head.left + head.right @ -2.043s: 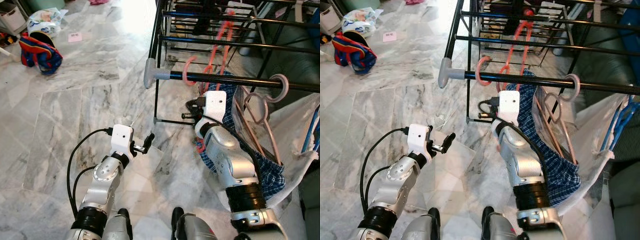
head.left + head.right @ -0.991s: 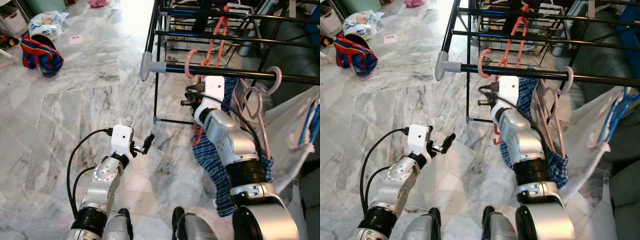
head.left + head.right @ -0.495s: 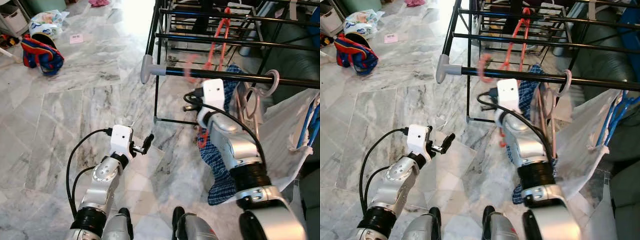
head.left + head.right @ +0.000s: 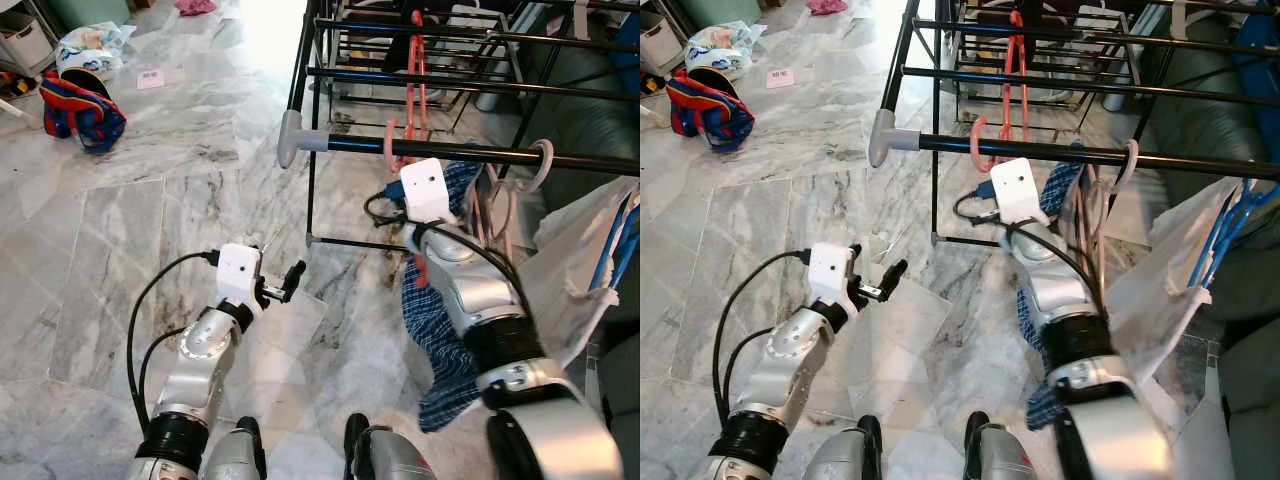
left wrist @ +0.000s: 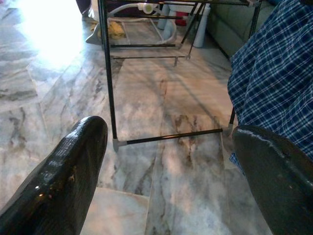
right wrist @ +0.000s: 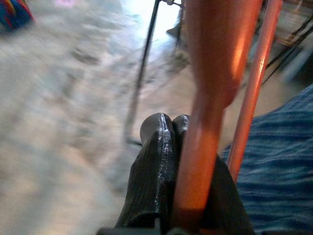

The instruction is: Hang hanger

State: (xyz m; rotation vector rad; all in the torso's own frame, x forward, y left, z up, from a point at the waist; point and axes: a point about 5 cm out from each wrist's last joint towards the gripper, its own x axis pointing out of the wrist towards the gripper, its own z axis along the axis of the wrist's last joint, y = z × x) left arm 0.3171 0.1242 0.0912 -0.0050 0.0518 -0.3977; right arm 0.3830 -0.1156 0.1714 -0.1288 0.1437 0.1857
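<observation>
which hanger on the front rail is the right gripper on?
The coral hanger near the rail's grey capped end, clamped by the right gripper; the pale pink one hangs farther along.

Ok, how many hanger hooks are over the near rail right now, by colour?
Coral hook, its hanger held in the right gripper: 1
Pale grey-pink hook: 1
Total on the near rail: 2
</observation>
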